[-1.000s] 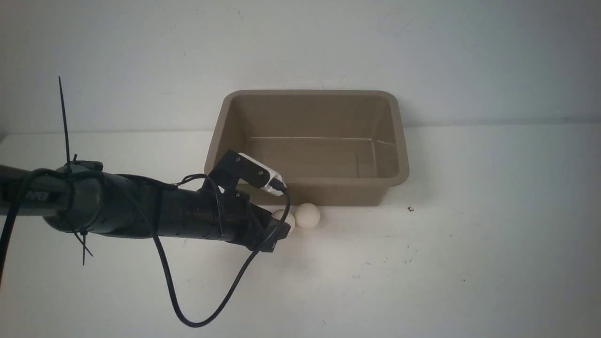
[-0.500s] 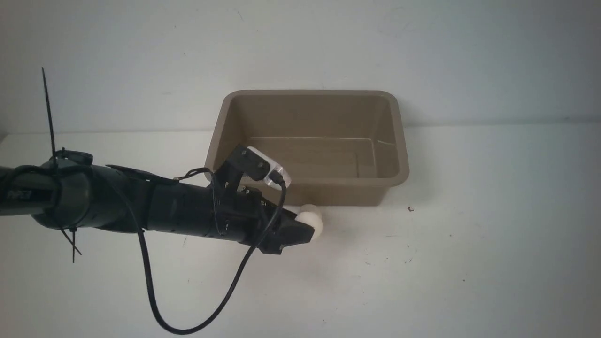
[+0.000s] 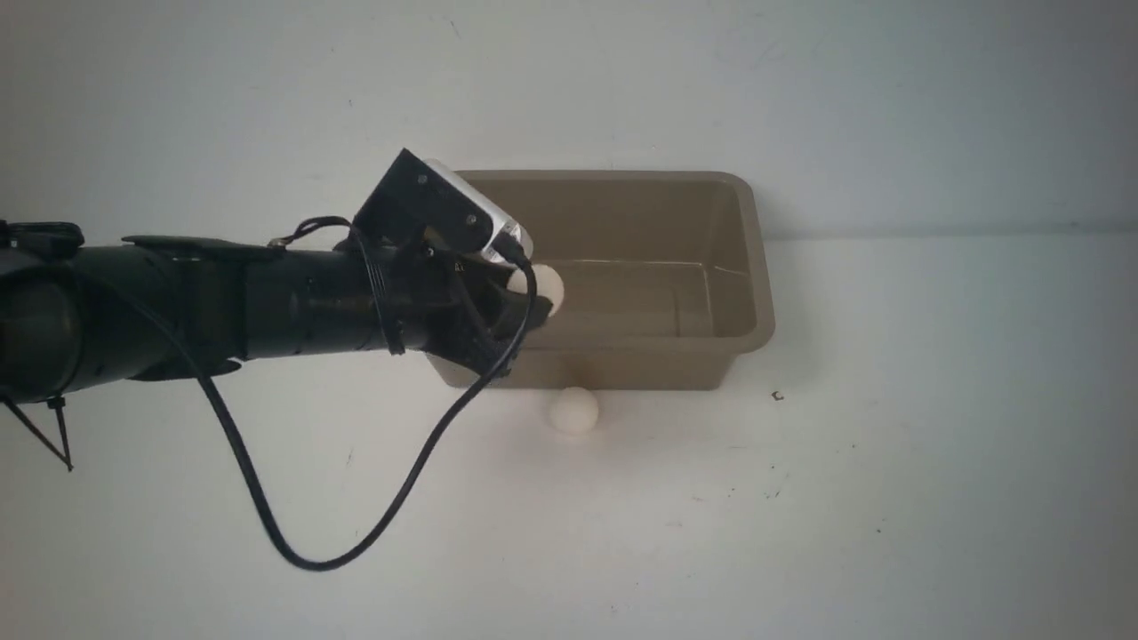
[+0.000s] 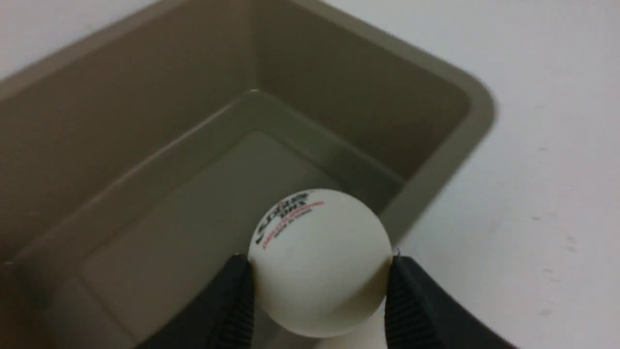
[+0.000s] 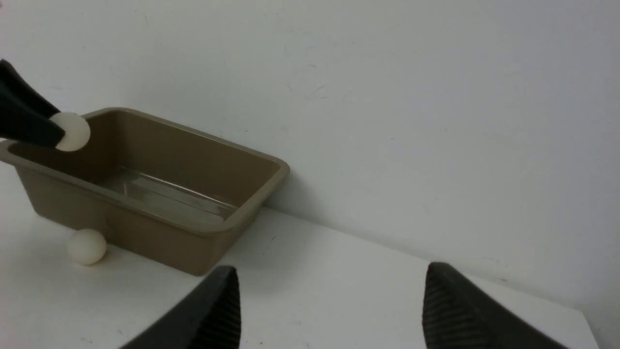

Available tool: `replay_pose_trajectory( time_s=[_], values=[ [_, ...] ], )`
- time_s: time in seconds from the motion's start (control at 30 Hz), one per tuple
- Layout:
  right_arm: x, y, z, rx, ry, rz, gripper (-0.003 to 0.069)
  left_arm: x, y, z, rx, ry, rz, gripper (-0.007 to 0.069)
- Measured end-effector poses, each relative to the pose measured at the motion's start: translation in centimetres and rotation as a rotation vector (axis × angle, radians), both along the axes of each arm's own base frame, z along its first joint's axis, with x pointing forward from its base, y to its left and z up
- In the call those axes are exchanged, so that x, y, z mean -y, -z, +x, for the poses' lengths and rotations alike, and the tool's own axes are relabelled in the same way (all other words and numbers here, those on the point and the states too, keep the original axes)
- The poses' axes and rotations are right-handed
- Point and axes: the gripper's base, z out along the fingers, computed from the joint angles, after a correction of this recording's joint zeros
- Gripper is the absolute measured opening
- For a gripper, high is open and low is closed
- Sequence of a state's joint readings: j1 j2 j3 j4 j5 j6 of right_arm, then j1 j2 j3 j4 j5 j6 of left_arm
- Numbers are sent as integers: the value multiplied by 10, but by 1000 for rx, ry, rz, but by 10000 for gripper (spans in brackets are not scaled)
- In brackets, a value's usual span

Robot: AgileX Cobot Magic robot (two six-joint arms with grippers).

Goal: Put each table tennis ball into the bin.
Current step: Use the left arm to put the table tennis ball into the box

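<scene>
My left gripper point(image 3: 533, 302) is shut on a white table tennis ball point(image 3: 544, 288) with a small printed mark point(image 4: 290, 215). It holds the ball above the near left part of the taupe bin point(image 3: 751, 258). In the left wrist view the ball point(image 4: 319, 261) sits between both fingertips point(image 4: 237, 286) over the bin's floor and near rim point(image 4: 436, 165). The second ball point(image 3: 573, 411) lies on the table against the bin's front wall; it also shows in the right wrist view point(image 5: 87, 246). My right gripper point(image 5: 329, 291) is open and empty above the table, right of the bin point(image 5: 193, 203).
The bin stands against the white back wall point(image 3: 800, 89) and holds nothing. A black cable point(image 3: 293, 542) hangs from my left arm over the table. Small dark specks point(image 3: 777, 396) dot the white table to the right.
My left gripper closed on the left ball on the table, lifted it and carried it back over the bin's front left rim. The other ball shifted slightly left.
</scene>
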State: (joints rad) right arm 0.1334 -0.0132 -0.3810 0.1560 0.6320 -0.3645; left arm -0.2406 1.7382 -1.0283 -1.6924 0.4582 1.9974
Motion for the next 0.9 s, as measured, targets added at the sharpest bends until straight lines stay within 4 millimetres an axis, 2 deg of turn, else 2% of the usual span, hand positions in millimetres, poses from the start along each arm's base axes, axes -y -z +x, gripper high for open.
replay_pose_trajectory(
  time_s=[0.1, 0.17, 0.3, 0.4, 0.5, 0.67, 0.73, 0.8, 0.9],
  values=[
    [0, 0, 0, 0, 0, 0, 462, -2, -3, 18, 41, -53, 45, 313],
    [0, 0, 0, 0, 0, 1, 462, 1, -2, 38, 72, -62, 64, 313],
    [0, 0, 0, -1, -2, 5, 462, 5, 10, 53, 64, -62, 72, 313],
    [-1, 0, 0, -2, -5, 11, 462, 5, 19, 55, 57, -51, 95, 313],
    [-1, 0, 0, -2, -7, 14, 462, 5, 18, 55, 68, -41, 105, 321],
    [-1, 0, 0, -2, -7, 14, 462, 3, 19, 56, 48, -76, 94, 463],
    [-1, 0, 0, -2, -7, 14, 462, 1, 17, 56, 34, -111, 83, 497],
    [-1, 0, 0, -2, -7, 14, 462, -1, 13, 56, 26, -151, 71, 512],
    [-1, 0, 0, -1, -7, 11, 462, -5, -8, 49, 27, -214, 15, 515]
  ],
)
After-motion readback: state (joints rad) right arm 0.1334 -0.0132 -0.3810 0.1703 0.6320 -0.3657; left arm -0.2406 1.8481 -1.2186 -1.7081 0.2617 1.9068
